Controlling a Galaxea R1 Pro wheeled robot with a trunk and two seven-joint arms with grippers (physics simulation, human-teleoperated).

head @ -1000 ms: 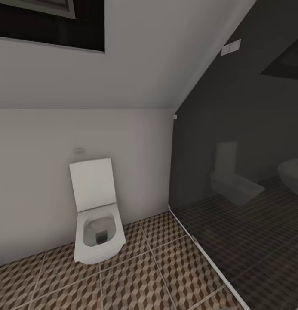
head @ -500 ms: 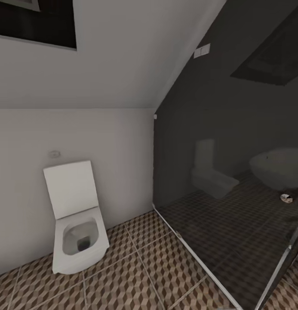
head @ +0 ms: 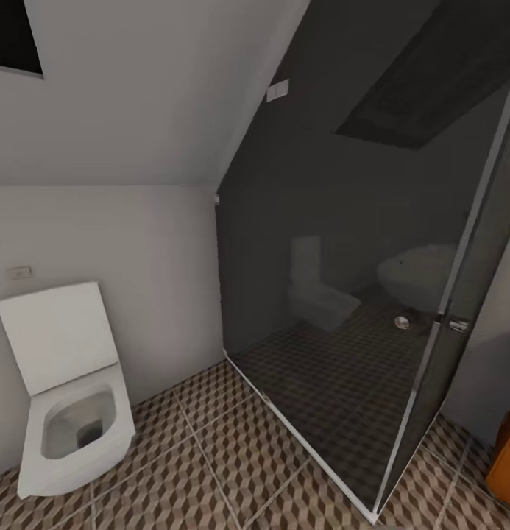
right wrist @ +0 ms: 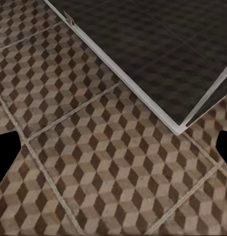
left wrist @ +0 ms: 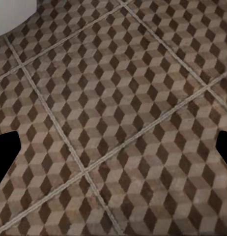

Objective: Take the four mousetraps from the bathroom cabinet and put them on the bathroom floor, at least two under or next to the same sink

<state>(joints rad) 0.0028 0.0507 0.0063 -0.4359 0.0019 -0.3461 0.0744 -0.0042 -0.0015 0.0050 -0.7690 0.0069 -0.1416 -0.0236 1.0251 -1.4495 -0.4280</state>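
While both wrists show floor [left wrist: 113,118], head shows toilet [head: 67,397].

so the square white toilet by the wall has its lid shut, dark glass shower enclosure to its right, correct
Not quite: the square white toilet has its lid raised, leaving the bowl open, as the head view shows. The dark glass shower enclosure does stand to its right.
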